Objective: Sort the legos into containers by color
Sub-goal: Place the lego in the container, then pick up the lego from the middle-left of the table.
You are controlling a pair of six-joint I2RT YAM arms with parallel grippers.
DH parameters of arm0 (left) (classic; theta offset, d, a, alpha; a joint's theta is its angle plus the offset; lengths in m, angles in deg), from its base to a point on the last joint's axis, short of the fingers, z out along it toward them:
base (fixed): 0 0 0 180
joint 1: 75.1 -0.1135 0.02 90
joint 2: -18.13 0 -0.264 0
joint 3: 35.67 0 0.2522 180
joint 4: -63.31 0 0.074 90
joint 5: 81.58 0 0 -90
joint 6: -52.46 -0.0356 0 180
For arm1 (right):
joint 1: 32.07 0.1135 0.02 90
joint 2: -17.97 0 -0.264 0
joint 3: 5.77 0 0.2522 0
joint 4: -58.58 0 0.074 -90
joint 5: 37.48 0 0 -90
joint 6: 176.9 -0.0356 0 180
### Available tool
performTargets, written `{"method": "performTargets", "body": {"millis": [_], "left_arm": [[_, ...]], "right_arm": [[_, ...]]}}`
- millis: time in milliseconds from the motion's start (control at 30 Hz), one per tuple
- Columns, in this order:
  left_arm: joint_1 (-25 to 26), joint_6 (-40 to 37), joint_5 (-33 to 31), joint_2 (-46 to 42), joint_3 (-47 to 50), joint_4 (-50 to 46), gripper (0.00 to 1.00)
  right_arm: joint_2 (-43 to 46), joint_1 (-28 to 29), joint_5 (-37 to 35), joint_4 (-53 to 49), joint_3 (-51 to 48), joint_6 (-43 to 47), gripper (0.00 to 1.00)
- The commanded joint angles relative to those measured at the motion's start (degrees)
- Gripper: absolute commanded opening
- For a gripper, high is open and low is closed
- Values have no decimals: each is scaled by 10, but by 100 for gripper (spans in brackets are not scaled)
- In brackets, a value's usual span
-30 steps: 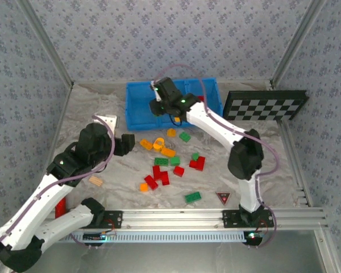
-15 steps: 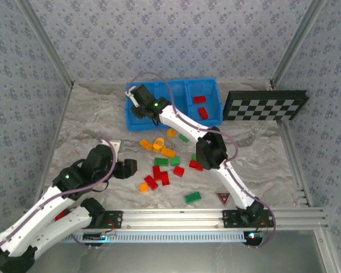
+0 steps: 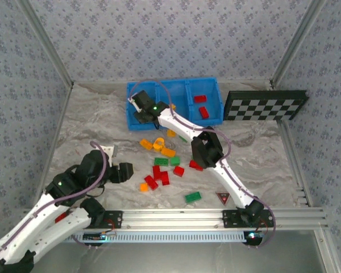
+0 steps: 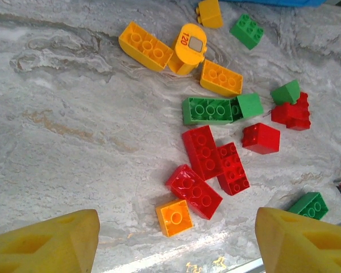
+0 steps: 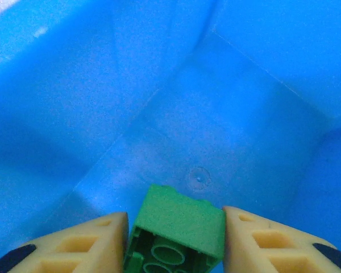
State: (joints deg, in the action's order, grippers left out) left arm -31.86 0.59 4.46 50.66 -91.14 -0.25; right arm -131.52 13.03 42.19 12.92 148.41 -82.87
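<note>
Bin (image 3: pixel 213 120), bright blue, three compartments in a row, sits at the far side of the table (image 3: pixel 91 125). My right gripper (image 5: pixel 176 239) is down inside the left compartment (image 5: pixel 216 114), its fingers clamped on a green lego (image 5: pixel 179 224) with the blue floor behind it. My left gripper (image 4: pixel 176 233) hovers over the table near the front, fingers spread wide, holding nothing. Loose legos (image 4: pixel 207 153) in red, green and orange lie scattered between bin and arms. Two red legos (image 3: pixel 200 99) lie in the right compartment (image 3: pixel 213 94).

Bright, even light throughout, soft faint shadows, slight blur up close.
</note>
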Motion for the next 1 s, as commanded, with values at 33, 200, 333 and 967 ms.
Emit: {"method": "performTargets", "body": {"millis": [33,200,333,967], "left_arm": [[20,2,-3,19,-6,2,73],[33,-18,-21,48,-34,13,74],[41,-23,-29,67,-57,9,74],[328,-271,-130,523,-251,152,81]], "right_arm": [[3,-1,3,-9,35,6,50],[27,-4,18,-9,44,7,53],[44,-5,19,-15,48,8,54],[538,-30,25,-86,-382,-38,73]]}}
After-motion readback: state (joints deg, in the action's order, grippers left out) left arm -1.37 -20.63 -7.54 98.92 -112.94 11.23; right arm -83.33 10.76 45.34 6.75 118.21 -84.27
